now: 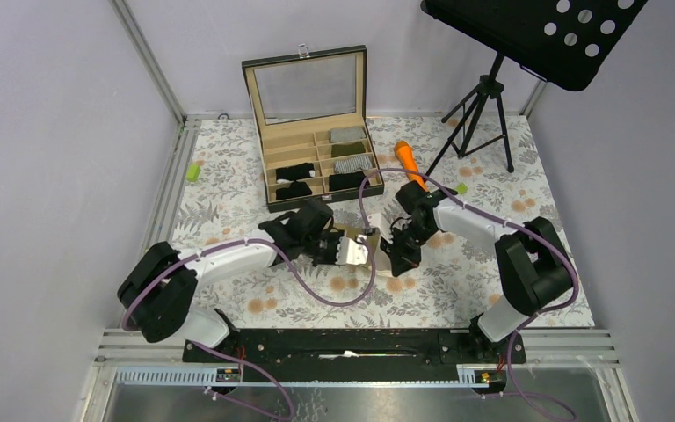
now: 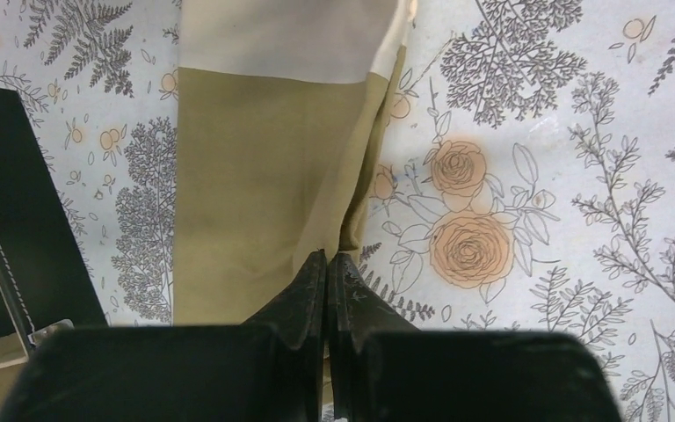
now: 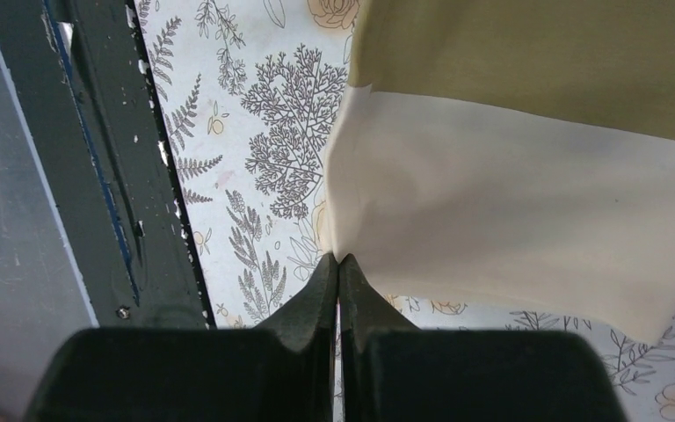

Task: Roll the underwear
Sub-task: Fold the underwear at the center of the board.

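though little of it shows from above: olive-tan underwear (image 2: 255, 176), mid-table over floral cloth (image 2: 580, 132). left pincer (image 2: 327, 264) clenched on its olive edge; right pincer (image 3: 338, 264) clenched on its cream band. ends cropped.

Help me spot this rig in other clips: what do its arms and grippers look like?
Both match: the left arm and right arm have white links between bulky black joints, each trailed by a looping purple cable. The left gripper and right gripper are matte black, fingers tapering to narrow tips.
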